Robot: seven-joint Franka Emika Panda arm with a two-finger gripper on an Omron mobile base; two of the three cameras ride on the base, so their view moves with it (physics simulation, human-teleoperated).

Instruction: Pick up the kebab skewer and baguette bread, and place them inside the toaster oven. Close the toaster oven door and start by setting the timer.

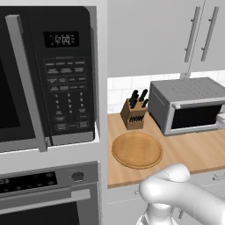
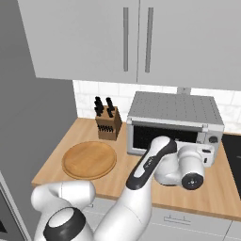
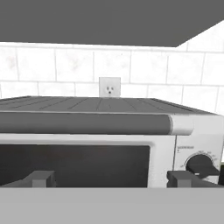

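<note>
On the wooden desk [image 1: 193,151], the toaster oven [image 2: 174,123] was seen against the tiled wall, its toaster oven door [image 3: 74,164] shut. The gripper [image 3: 111,178] was held before the door with jaws spread wide, nothing between them. A round board [image 1: 137,150] lay near a knife block [image 1: 134,112].

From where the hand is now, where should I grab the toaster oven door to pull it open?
Grip the dark bar handle running along the top edge of the toaster oven door, coming straight at the front. The door looks shut and upright, and that bar is its one protruding part. The hand is open, facing it, probably a bit low.
</note>
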